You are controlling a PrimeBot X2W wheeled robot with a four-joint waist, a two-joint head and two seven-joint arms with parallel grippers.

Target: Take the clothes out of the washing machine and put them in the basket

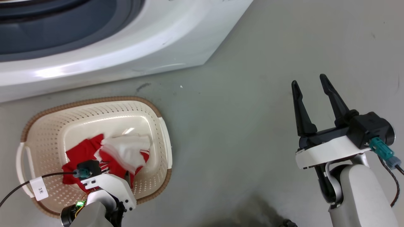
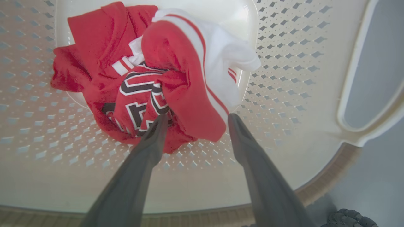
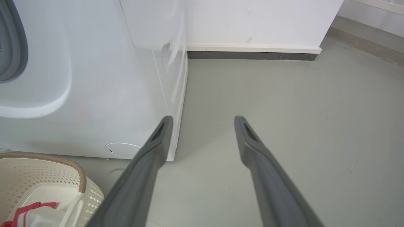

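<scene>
Clothes are lying bunched in the basket, lower left of head frame, below the washing machine. I'm holding L gripper over them w/ fingers spread wide, gripping nothing; R gripper at right is gaping too, empty.

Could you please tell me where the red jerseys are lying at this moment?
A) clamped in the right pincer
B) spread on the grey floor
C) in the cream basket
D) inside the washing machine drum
C: the clothes lie bunched on the bottom of the basket, with the open left pincer pointing at them.
</scene>
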